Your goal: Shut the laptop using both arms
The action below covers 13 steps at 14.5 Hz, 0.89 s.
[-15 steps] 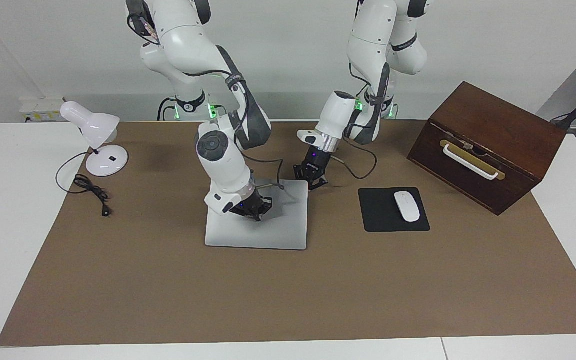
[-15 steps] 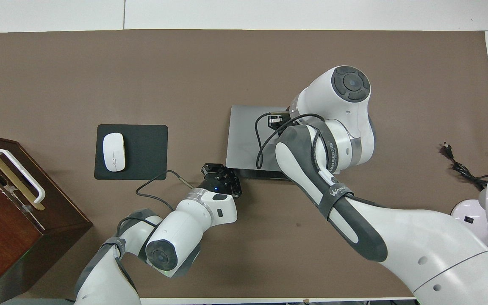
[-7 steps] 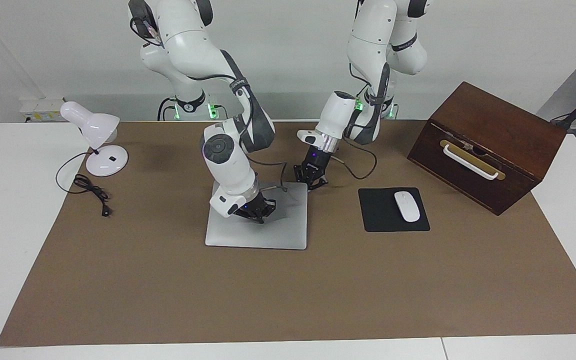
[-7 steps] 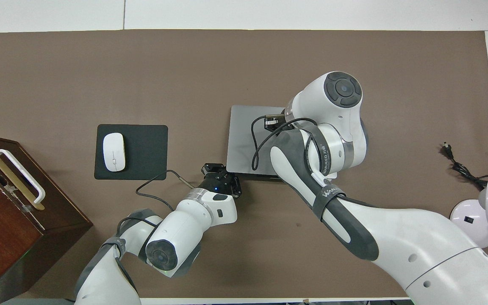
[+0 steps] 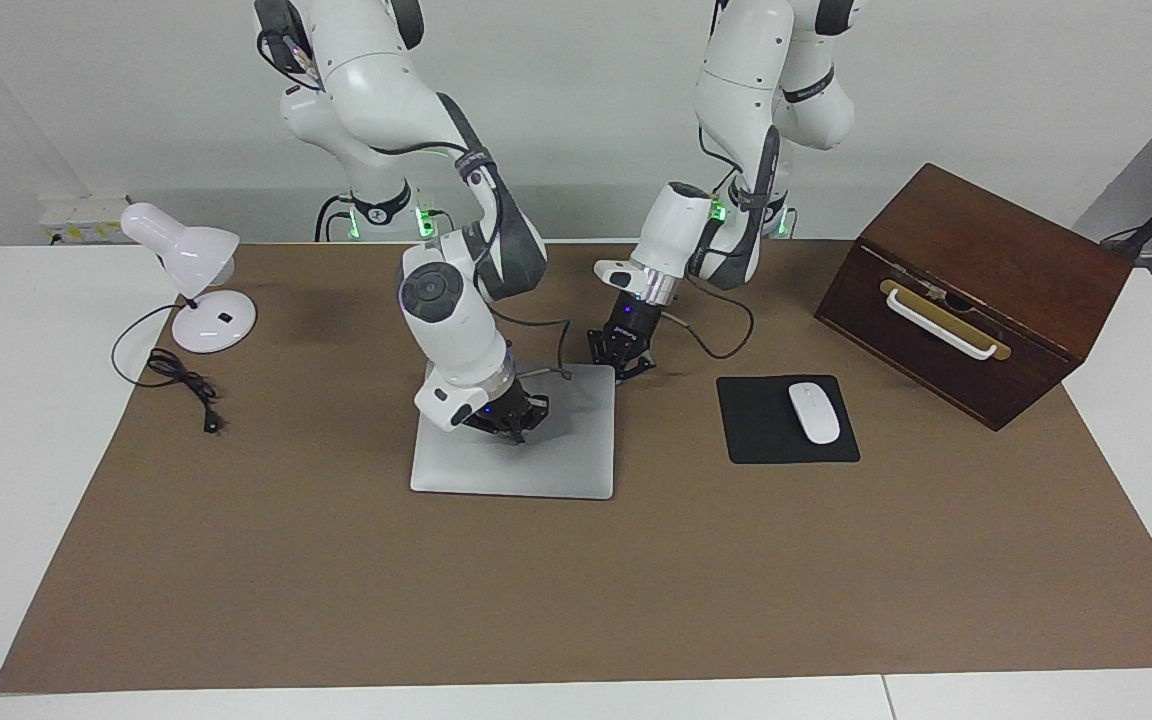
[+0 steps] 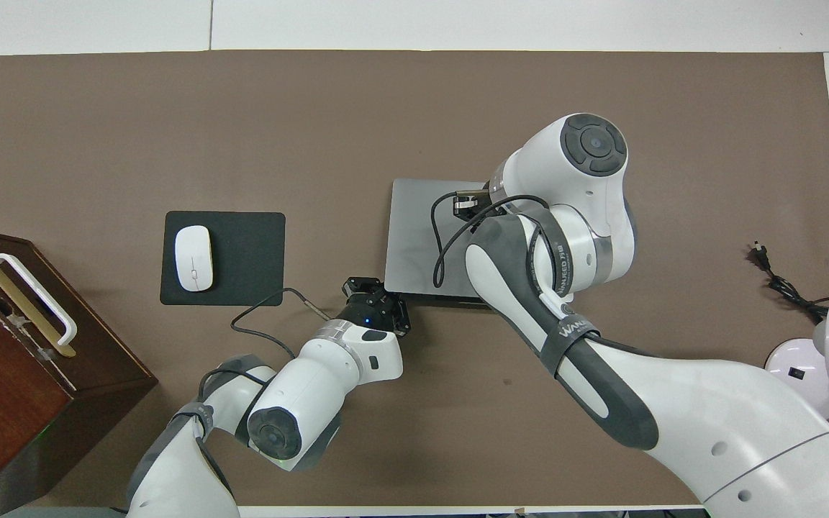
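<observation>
The silver-grey laptop [image 5: 556, 470] lies flat on the brown mat with its lid down; it also shows in the overhead view [image 6: 411, 230]. My right gripper [image 5: 509, 420] is low over the middle of the lid, at or just above its surface. In the overhead view the right wrist hides it. My left gripper [image 5: 624, 364] is down at the laptop's corner nearest the robots, toward the left arm's end. It also shows in the overhead view [image 6: 375, 293], beside that edge.
A black mouse pad [image 5: 761, 440] with a white mouse [image 5: 814, 412] lies beside the laptop toward the left arm's end. A brown wooden box [image 5: 976, 290] with a white handle stands past it. A white desk lamp [image 5: 198, 270] and its cable are at the right arm's end.
The right arm's wrist swayed slightly over the lid and came back. The laptop and the left arm have not moved.
</observation>
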Available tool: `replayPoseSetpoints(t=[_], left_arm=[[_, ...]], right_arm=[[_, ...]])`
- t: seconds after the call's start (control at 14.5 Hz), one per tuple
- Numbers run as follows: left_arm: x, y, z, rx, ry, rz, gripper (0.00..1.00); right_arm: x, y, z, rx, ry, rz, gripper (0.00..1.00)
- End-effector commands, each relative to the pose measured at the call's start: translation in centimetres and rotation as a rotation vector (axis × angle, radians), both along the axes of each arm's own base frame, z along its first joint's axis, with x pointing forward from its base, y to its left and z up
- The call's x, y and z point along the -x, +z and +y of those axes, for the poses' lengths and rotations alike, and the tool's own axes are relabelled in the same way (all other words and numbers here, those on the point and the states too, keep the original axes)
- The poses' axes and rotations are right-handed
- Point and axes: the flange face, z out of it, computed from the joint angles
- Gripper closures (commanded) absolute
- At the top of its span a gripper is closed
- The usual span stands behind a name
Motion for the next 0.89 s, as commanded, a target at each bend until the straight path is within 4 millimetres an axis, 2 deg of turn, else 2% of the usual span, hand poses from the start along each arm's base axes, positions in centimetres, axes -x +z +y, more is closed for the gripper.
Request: replayPoseSetpoints(t=[0.0,0.14,0.21,0.41,0.62,0.69,0.83], left_arm=[[-0.3,-5.1,1.4,-0.087,0.009,0.058,1.00],[-0.5,-5.0,1.5,-0.083,0.013,0.056,1.00],[-0.5,-4.9,1.5,-0.080,0.017,0.058,1.00],[-0.8,-4.3,1.6,-0.062,0.036,0.055,1.00],[-0.8,-3.4,1.5,-0.037,0.060,0.059,1.00],[-0.9,-2.9,1.5,-0.032,0.061,0.057,1.00],[-1.3,-1.6,2.1,-0.035,0.076,0.072,1.00]], right_arm=[[-0.2,3.5,-2.5,0.002,-0.040,-0.020,0.97],[-1.5,5.9,-6.8,0.021,-0.055,-0.072,0.63],[-2.0,7.0,-9.2,0.022,-0.044,-0.094,0.50],[-2.8,9.3,-15.4,0.032,0.002,-0.139,0.20],[-2.5,11.2,-20.2,0.116,0.060,-0.150,0.03],[-2.1,12.2,-21.7,0.149,0.065,-0.143,0.02],[-0.9,14.4,-23.0,0.183,0.073,-0.123,0.01]])
